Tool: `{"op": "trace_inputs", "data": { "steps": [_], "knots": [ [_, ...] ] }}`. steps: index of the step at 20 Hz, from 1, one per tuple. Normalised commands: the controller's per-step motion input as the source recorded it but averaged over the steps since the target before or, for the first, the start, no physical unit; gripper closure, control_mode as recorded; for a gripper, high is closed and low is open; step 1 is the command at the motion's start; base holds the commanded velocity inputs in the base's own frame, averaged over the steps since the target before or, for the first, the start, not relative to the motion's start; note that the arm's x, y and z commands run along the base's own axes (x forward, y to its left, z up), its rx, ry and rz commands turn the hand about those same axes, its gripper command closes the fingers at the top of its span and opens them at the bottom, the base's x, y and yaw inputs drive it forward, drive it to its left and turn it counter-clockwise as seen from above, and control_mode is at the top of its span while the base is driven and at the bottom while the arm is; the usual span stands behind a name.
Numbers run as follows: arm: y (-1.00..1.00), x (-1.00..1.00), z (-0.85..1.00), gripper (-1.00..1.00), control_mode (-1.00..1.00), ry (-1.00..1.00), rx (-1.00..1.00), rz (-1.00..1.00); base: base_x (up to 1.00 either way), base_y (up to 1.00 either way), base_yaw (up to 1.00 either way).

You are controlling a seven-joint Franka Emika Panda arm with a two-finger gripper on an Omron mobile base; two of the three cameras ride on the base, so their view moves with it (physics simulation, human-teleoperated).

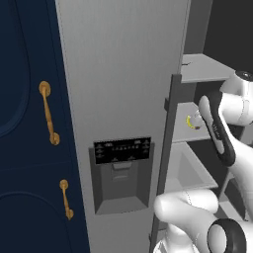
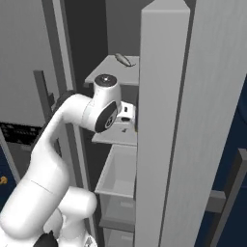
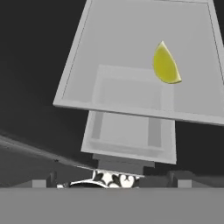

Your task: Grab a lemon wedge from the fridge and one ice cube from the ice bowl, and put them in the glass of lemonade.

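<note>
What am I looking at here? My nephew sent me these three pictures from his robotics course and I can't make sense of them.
These are rendered pictures of a white robot arm reaching into an open grey fridge. Two pictures come from cameras on the robot's base, behind the arm to its left and right. The third looks out from the hand itself, down at a fridge shelf. On that shelf lies a small yellow lemon wedge, also visible past the arm in the left picture. The pincer is open above the shelf and holds nothing. Below the shelf is a drawer.
</note>
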Motion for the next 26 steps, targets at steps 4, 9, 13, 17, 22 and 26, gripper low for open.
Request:
{"op": "trace_inputs", "data": {
  "steps": [4,9,13,17,22,26],
  "knots": [
    [-0.30,0.86,-0.38,-1.00,-1.00,0.12,0.00,0.00,0.00,0.00,0.00],
    [-0.27,0.50,-0.15,-1.00,-1.00,0.04,0.00,0.03,0.00,0.00,0.00],
    [-0.26,0.02,-0.01,-1.00,-1.00,0.00,0.01,0.04,0.00,0.00,0.00],
    [-0.31,0.01,-0.16,-1.00,-1.00,-0.08,0.03,0.08,0.00,0.00,0.00],
    [-0.10,0.24,-0.46,-1.00,-1.00,-0.04,0.00,0.19,0.00,0.00,0.00],
    [0.00,0.25,-0.31,-1.00,-1.00,-0.01,0.00,0.18,0.00,0.00,0.00]
  ]
}}
